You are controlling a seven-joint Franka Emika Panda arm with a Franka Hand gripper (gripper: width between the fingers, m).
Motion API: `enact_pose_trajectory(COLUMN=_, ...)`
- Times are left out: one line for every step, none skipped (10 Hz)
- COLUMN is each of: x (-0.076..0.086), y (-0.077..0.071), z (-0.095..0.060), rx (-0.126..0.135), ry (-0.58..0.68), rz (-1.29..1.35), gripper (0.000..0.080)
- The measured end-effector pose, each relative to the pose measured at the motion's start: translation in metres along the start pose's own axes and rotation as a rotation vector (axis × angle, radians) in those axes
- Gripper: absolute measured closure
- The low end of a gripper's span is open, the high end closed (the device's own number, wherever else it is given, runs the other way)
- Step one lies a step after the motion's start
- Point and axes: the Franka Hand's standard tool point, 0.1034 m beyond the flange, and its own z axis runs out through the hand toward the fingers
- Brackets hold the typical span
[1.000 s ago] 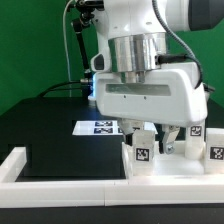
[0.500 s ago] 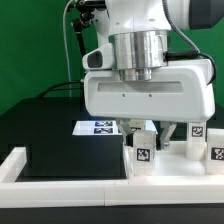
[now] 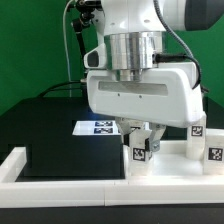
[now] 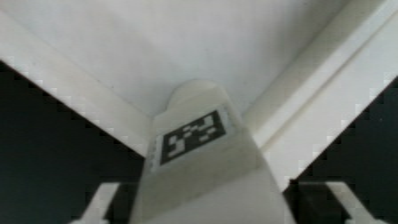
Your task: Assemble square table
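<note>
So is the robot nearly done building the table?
Not nearly. Nothing looks joined yet: two loose legs stand apart at the exterior view's right. In hand: the fingers sit on either side of one tagged leg, but a firm grip isn't clear. Left: all the legs still need fixing on; the square top is hard to make out.

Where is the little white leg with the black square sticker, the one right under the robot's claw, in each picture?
Exterior view: the leg stands upright low in the picture, a bit toward the exterior view's right, just below the gripper.
Wrist view: the same leg fills the middle, between the two fingers.
Shared landmark: the black-and-white tag on that leg.
</note>
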Motion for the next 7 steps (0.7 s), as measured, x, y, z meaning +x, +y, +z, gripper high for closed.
enact_pose_trajectory(x=0.0, y=0.0, z=0.0, rx=0.0, ry=0.0, rz=0.0, gripper=0.044)
enact_pose_trajectory(x=0.001, y=0.0, z=0.0, rx=0.0, ry=0.001, rz=0.001, gripper=0.0445)
enact_pose_trajectory(x=0.001, y=0.001, z=0.0, rx=0.0, ry=0.001, rz=0.001, gripper=0.0445)
enact_pose_trajectory(x=0.001, y=0.001, z=0.0, rx=0.0, ry=0.001, rz=0.001, gripper=0.0445)
enact_pose_trajectory(x=0.001, y=0.0, z=-0.004, rx=0.004, ry=-0.002, rz=-0.004, gripper=0.0445)
enact_pose_trajectory(x=0.001, y=-0.005, z=-0.02, rx=0.025, ry=-0.004, rz=-0.002, gripper=0.0373)
enact_pose_trajectory(x=-0.001, y=-0.005, z=-0.033, rx=0.04, ry=-0.003, rz=0.001, gripper=0.0212)
